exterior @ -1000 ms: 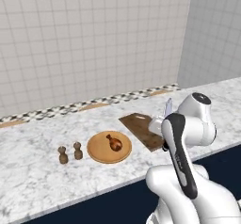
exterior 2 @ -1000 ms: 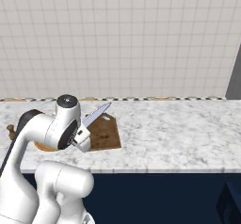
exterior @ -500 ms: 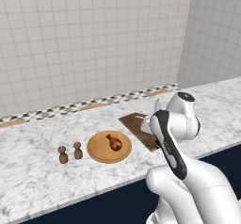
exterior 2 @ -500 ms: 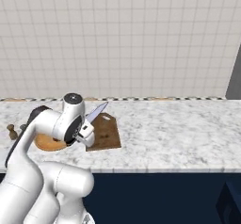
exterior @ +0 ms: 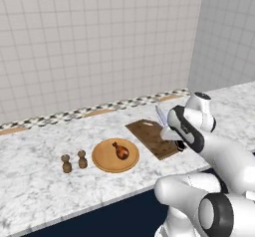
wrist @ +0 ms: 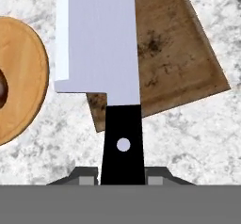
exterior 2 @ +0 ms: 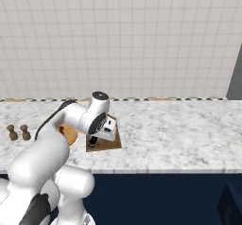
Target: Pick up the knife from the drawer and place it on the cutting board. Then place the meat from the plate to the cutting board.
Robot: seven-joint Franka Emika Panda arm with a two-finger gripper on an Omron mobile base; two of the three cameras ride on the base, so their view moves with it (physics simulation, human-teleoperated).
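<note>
Over cutting board [wrist: 188, 63], gripper [wrist: 122, 178] clamps knife [wrist: 101, 39] beside plate [wrist: 23, 77].

- We see the knife [wrist: 99, 44] with a pale silver blade and black handle.
- Our cutting board [wrist: 179, 58] is dark brown, smudged darker.
- The plate [exterior: 107, 157] is tan-orange, the meat [exterior: 121, 151] glossy reddish-brown.
- The counter [exterior 2: 179, 125] is grey-veined white marble.
</note>
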